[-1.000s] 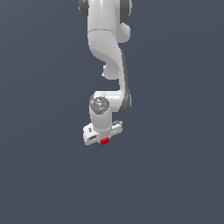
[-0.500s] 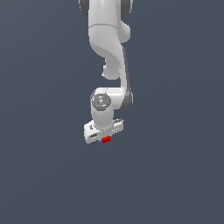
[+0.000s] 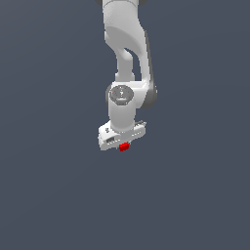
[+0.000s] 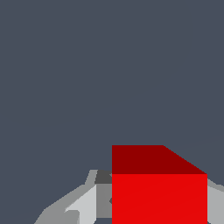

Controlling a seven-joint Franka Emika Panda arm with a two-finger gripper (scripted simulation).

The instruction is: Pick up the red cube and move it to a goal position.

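1. Arm (image 3: 126, 53): 1 white Panda reaching down from the top of the exterior view; wrist joint with a grey round cap sits just above the hand; plain dark grey background all round.
2. Gripper (image 3: 123, 145): white hand tilted, its exterior-view left end lower than its right; fingers point down; in the wrist view grey finger parts (image 4: 83, 203) show on 1 side of the cube and a sliver of grey on the other side.
3. Tool state: narrow, clamped on the red cube; fingers sit against both flanks of the cube in the wrist view, no gap visible.
4. Red cube (image 3: 123, 146): tiny, bright red, directly under the hand, touching it, slightly right of the hand's middle in the exterior view; in the wrist view the cube (image 4: 158, 192) fills the space between the fingers, 1 brighter face and 1 darker face showing.
5. Contact with any surface under the cube: cannot tell; background is uniform, no shadow or edge to judge by.
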